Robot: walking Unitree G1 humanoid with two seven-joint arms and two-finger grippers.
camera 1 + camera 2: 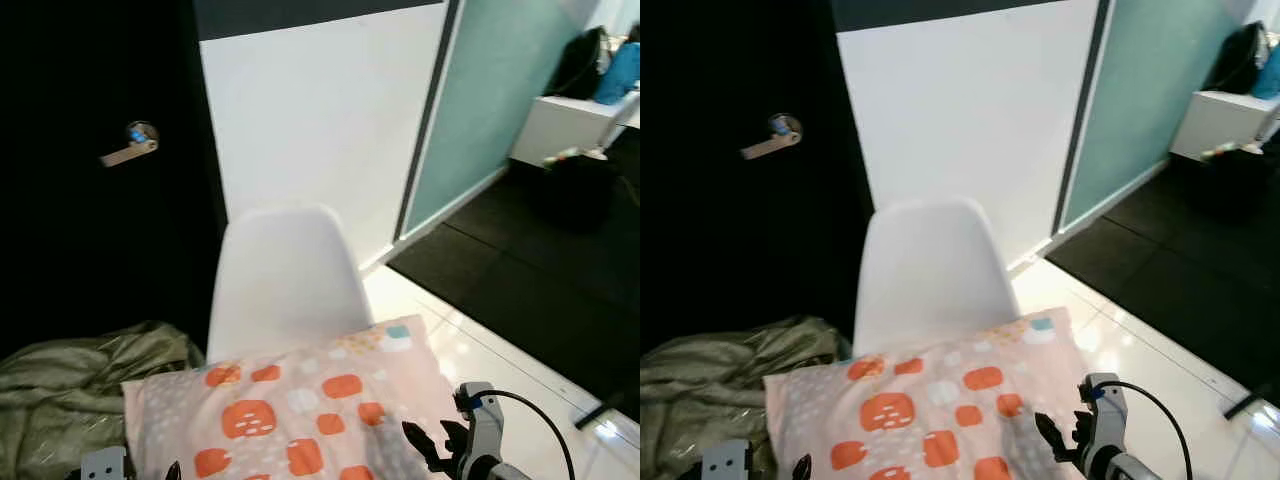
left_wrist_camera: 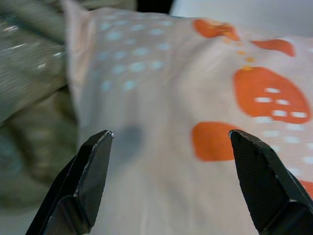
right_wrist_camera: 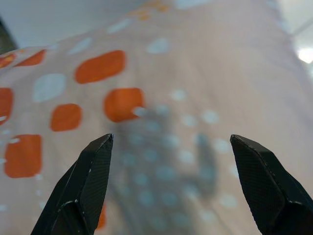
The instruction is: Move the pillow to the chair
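— Where does the pillow (image 1: 300,410) sit?

— The pink pillow, patterned with orange blocks and pale blue dots, lies across the lower middle of the head views, directly in front of a white chair (image 1: 283,275). Its far edge overlaps the bottom of the chair's backrest; whether it rests on the seat cannot be told, since the seat is hidden behind it.

— And the two tools?

— The right tool (image 3: 171,186) stands wide, its two black fingers (image 3: 90,181) spread well apart over the pillow's fabric, and a soft shadow of it falls on the cloth between them. In the left eye view the right tool (image 1: 432,447) is at the pillow's right-hand edge, a black cable looping from its silver wrist. The left tool (image 2: 171,181) is also wide, its fingers (image 2: 90,176) apart above the pillow's left end, near the seam. Neither holds anything.

— What lies around them?

— A crumpled olive-green blanket (image 1: 70,380) sits just beside the pillow on the robot's left. Behind the chair stands a white wall panel, with a black door (image 1: 100,200) carrying a metal lever handle (image 1: 130,148) to its left. To the right, a pale green glass partition (image 1: 490,100) borders dark flooring, and a white worktop (image 1: 565,125) at the far right carries a black bag (image 1: 580,60) and a blue one. The floor (image 1: 480,360) under the chair is glossy white tile.
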